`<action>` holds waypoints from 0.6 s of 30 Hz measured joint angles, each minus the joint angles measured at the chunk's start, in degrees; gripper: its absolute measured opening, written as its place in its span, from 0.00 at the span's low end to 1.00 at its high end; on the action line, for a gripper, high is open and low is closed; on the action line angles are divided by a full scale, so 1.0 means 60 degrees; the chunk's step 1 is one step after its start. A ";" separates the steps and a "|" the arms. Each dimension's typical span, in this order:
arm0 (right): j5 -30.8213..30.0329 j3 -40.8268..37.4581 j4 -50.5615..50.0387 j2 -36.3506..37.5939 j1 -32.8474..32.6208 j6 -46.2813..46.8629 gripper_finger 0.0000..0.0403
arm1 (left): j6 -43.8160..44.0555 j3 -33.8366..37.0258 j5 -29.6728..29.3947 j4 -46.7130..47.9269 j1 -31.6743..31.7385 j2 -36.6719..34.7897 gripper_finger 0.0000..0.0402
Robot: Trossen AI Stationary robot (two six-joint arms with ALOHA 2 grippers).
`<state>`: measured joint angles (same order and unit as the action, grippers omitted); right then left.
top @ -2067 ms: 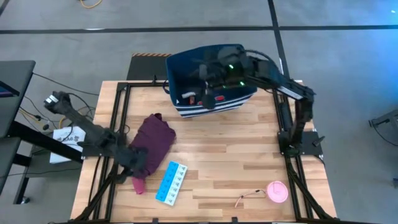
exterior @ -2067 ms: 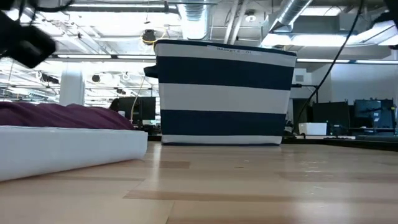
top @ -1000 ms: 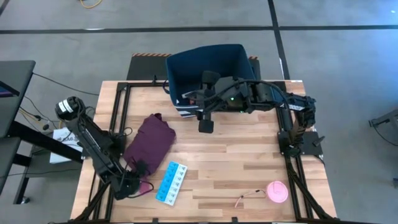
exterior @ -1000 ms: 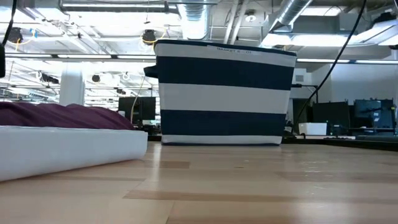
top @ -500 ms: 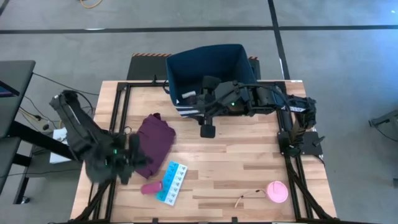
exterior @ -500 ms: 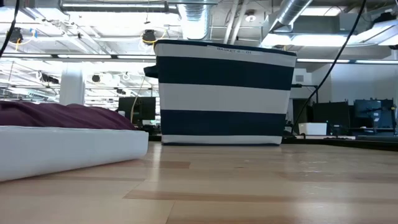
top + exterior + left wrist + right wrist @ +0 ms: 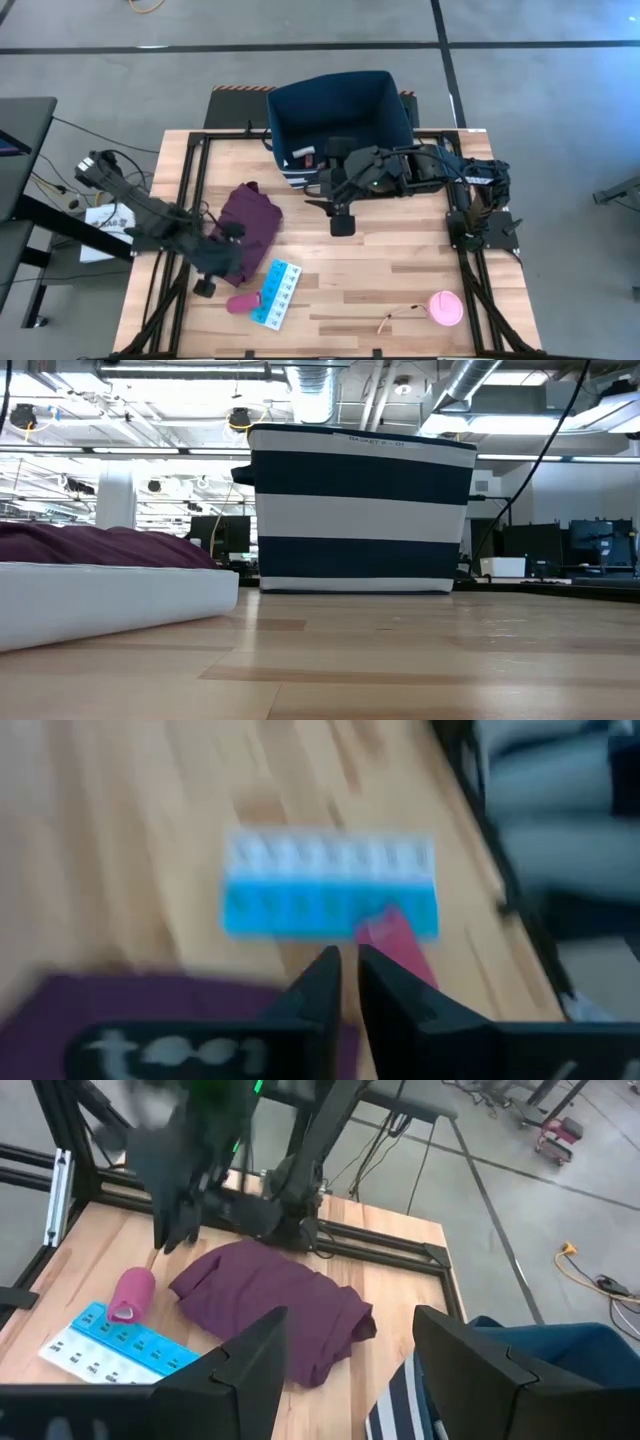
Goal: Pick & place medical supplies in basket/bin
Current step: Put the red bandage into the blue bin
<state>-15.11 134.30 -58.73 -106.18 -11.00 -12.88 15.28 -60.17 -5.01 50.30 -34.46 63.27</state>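
Observation:
The dark-blue striped bin (image 7: pixel 340 120) stands at the table's far edge, with small white and red items (image 7: pixel 303 155) inside. A light-blue pill organizer (image 7: pixel 275 293) lies near the front left, and a pink roll (image 7: pixel 240 302) lies against its left side. A pink disc with a tan cord (image 7: pixel 447 308) lies at the front right. My left gripper (image 7: pixel 205 286) hangs above the table left of the roll, by the maroon cloth's near end. Its fingers (image 7: pixel 330 982) stand almost together, with nothing between them. My right gripper (image 7: pixel 340 222) hovers open in front of the bin.
The maroon cloth (image 7: pixel 250 225) lies heaped between my left arm and the bin. Black frame rails (image 7: pixel 190 190) run along the table's left and right edges. Bare wood (image 7: pixel 380 270) stretches across the middle and the front.
My left gripper has risen from the table near the front left corner and drawn back toward the cloth. The pink roll it was at a second ago lies free beside the pill organizer. My right gripper has drifted a little toward the near edge, staying open.

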 joint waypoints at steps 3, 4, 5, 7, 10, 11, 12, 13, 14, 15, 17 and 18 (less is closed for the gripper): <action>0.0004 0.0000 -0.0095 0.0000 0.0042 0.0127 0.52 | 0.0239 0.0549 0.0542 0.0040 -0.0119 0.0476 0.13; 0.0004 0.0000 -0.0129 0.0002 0.0060 0.0204 0.52 | 0.0248 0.0735 0.0539 -0.0130 -0.0138 0.0623 0.14; 0.0011 0.0000 -0.0168 -0.0002 0.0093 0.0308 0.52 | 0.0259 0.0921 0.0556 -0.0288 -0.0141 0.0748 0.16; 0.0006 -0.0075 -0.0145 0.0002 0.0114 0.0540 0.52 | 0.0343 0.1179 0.0901 -0.0680 -0.0134 0.1022 0.20; 0.0023 -0.0102 -0.0303 -0.0002 0.0191 0.0735 0.52 | 0.0982 0.1409 0.1862 -0.1136 -0.0134 0.1402 0.26; 0.0023 -0.0098 -0.0353 -0.0002 0.0191 0.0798 0.52 | 0.1283 0.1468 0.2123 -0.1310 -0.0142 0.1543 0.27; 0.0025 -0.0098 -0.0416 0.0002 0.0189 0.0855 0.52 | 0.1588 0.1498 0.2306 -0.1500 -0.0142 0.1686 0.29; 0.0027 -0.0098 -0.0439 0.0002 0.0189 0.0905 0.52 | 0.1861 0.1507 0.2379 -0.1653 -0.0142 0.1817 0.31; 0.0033 -0.0098 -0.0446 -0.0002 0.0189 0.0957 0.52 | 0.2007 0.1507 0.2385 -0.1765 -0.0155 0.1942 0.33; 0.0036 -0.0098 -0.0457 -0.0002 0.0195 0.0985 0.52 | 0.2064 0.1507 0.2393 -0.1878 -0.0181 0.2098 0.35; 0.0036 -0.0098 -0.0435 -0.0002 0.0217 0.0996 0.52 | 0.2051 0.1507 0.2402 -0.1909 -0.0260 0.2424 0.38; 0.0035 -0.0098 -0.0435 -0.0002 0.0227 0.1001 0.52 | 0.1985 0.1507 0.2429 -0.1879 -0.0269 0.2610 0.40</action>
<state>-14.90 133.71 -61.34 -106.19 -9.64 -6.88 27.19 -51.13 9.56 39.02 -36.07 78.93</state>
